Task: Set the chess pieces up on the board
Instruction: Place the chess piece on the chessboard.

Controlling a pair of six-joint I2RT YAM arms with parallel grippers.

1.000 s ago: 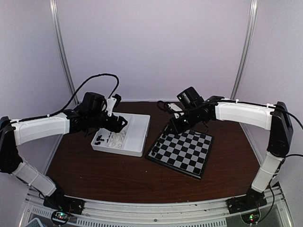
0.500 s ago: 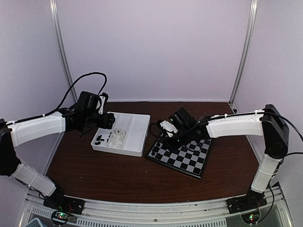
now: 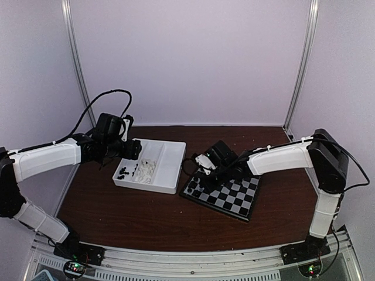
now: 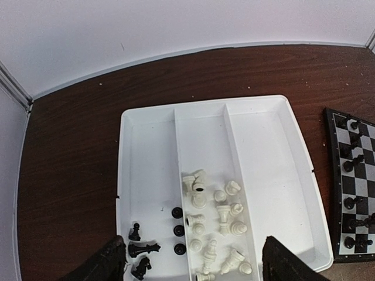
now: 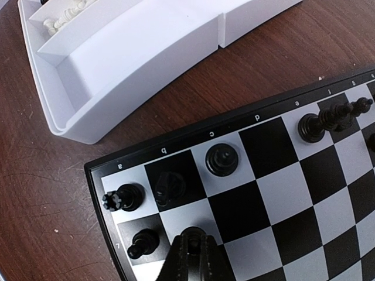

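Partway through setup

Holds left gripper (image 4: 196, 263) above white divided plastic tray (image 4: 263, 152) on brown worktop (image 4: 70, 146), jaws wide apart. Sets right gripper (image 5: 193, 241), jaws closed tight, low over corner of black-and-grey chessboard (image 5: 275, 193), beside tiny black plastic chess pieces (image 5: 222, 159). Shows white chessmen (image 4: 225, 213) lying in tray's middle compartment.

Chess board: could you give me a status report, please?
Left gripper open over the tray. Right gripper shut, low over the board. Several black pieces placed; white pieces in tray. Nothing obstructing.

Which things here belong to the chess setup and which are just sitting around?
Job: board; placed black pieces; loose white pieces; loose black pieces.
Bystanders: divided tray, just holding the loose ones; table.
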